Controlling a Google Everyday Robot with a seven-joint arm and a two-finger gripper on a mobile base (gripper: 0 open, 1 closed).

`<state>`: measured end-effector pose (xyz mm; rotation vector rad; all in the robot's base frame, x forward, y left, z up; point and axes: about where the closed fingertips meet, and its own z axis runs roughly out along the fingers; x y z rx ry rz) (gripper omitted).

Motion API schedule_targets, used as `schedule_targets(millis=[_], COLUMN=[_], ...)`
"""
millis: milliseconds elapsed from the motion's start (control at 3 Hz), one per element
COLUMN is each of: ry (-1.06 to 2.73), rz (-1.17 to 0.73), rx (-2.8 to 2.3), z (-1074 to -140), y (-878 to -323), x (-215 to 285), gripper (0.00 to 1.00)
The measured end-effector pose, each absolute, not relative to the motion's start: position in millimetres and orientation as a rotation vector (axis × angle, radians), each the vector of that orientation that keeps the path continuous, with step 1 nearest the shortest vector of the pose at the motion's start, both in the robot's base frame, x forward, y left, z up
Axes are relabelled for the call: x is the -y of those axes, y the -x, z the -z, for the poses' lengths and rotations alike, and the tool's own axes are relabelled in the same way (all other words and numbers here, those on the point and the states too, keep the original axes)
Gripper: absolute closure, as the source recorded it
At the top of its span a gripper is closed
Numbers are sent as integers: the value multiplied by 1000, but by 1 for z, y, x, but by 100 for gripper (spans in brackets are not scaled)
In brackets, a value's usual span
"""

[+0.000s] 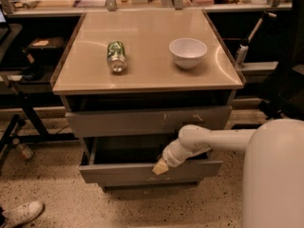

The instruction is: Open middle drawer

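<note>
Two things rest on the table (152, 77): a green can (116, 56) lying on its side and a white bowl (188, 52) upright to its right, well apart. Below the scratched upper drawer front (142, 121), your middle drawer (118, 174) stands partway out, its dark inside showing. Your claw (160, 167) sits at the top edge of that drawer's front, right of its middle, and you cannot tell whether it is spread or pressed together.

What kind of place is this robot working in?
Probably a lab or office workspace: cluttered desks behind, a drawer cabinet holding a can and bowl. The hand rests at the open middle drawer's front.
</note>
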<state>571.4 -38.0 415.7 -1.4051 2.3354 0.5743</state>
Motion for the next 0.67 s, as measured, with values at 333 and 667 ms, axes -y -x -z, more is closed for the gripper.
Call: schedule_targets(millis=[333,667], ry=[1388,1371], rz=[-578,-581], rx=[-2361,-2387], z=[-415,-415], y=[-559,-546], x=[42,46], gripper=[100,100])
